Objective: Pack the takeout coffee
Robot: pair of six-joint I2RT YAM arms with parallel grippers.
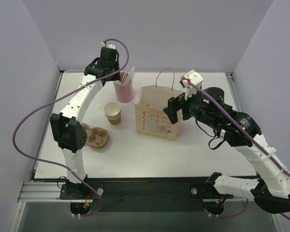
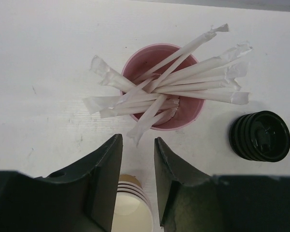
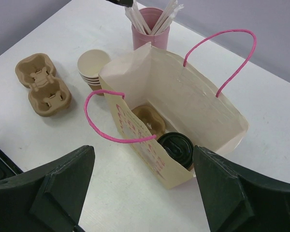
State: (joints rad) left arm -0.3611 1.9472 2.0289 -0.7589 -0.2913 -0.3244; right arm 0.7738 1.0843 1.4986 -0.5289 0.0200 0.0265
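Coffee (image 3: 176, 147) sat upright in the carrier (image 3: 147, 118) inside the bag (image 3: 183, 96), steadied against tipping. Right claw (image 3: 142, 159) hung wide open and empty above; left claw (image 2: 137, 145), slightly parted, empty, hovered over the straws (image 2: 174, 82), probably to pick one.

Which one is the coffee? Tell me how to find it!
Look at the pink-handled paper bag in the middle of the table. Peek inside: the coffee sits at one end, in a brown pulp holder. It's the only thing in there with a round black lid.
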